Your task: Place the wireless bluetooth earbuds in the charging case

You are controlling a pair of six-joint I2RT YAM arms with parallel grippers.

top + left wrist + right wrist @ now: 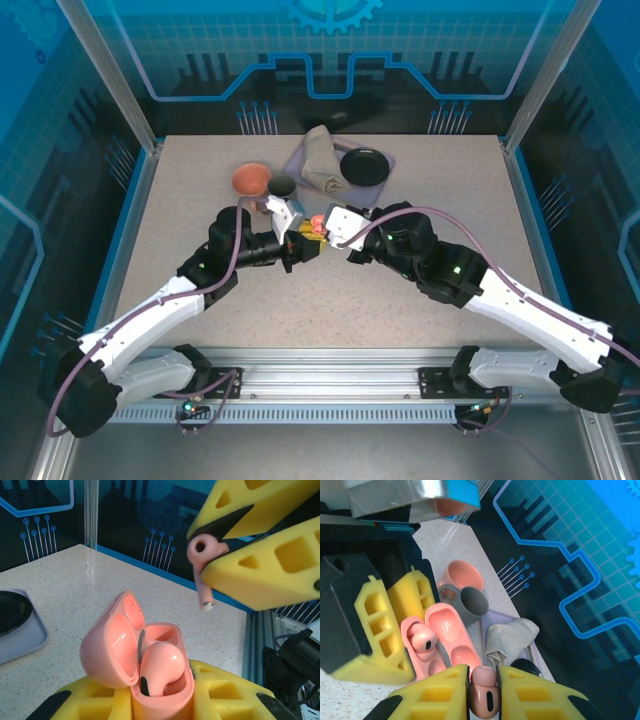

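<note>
Second-bud insertion: left end effector [160, 702] clamps open pink case [112, 652], one bud [160, 667] seated; right end effector [482, 690] pinches other bud [204, 555] close above; next, likely: lower it stem-first beside the seated one

OVERHEAD AND WRIST VIEWS: A fixed camera above and behind the arms looks down and forward over the whole table [180, 200], with the arm bases at its bottom edge. The left wrist camera looks close along the left gripper [160, 705] toward the right gripper [199, 552]. The right wrist camera faces the opposite way, just behind its own fingers [430, 695]. Both wrist views share the open pink case [112, 650] and the held pink earbud [212, 550]. The case also appears small at the overhead view's centre.
</note>
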